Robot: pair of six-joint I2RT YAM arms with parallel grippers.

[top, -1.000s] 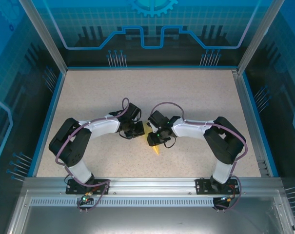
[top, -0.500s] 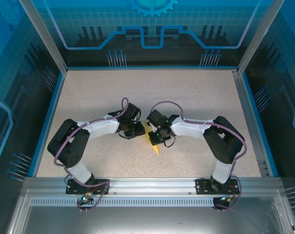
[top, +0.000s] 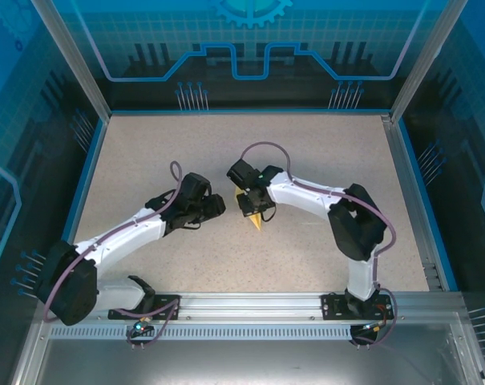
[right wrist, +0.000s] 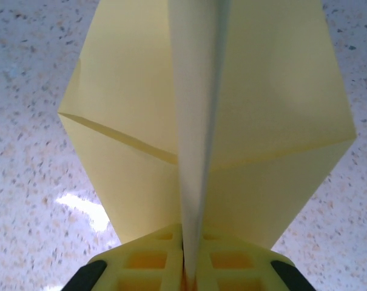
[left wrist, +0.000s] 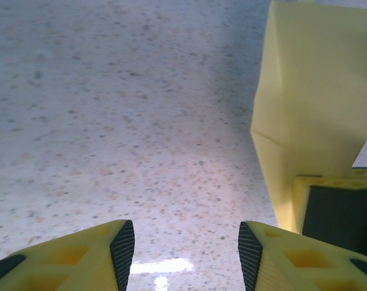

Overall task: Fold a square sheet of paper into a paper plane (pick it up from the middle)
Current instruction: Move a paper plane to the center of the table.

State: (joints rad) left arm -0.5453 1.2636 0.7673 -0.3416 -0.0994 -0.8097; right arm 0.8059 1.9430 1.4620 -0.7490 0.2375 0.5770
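The pale-yellow paper plane (top: 256, 220) hangs near the table's middle, its sharp tip pointing toward the near edge. My right gripper (top: 251, 206) is shut on its centre crease. In the right wrist view the plane (right wrist: 128, 121) spreads both wings out from the pinched fold, with the right gripper (right wrist: 192, 270) closed tight at the base. My left gripper (top: 219, 206) stands open just left of the plane, apart from it. In the left wrist view the left gripper (left wrist: 186, 242) holds nothing over bare table, and the plane (left wrist: 310, 103) rises at the right edge.
The speckled beige table (top: 306, 152) is bounded by a blue rim (top: 86, 184) and transparent walls. A metal rail (top: 250, 305) carrying both arm bases runs along the near edge. Open table lies on all sides of the arms.
The left arm has lifted its gripper and drawn it back left, away from the plane. The right gripper has carried the plane a little farther.
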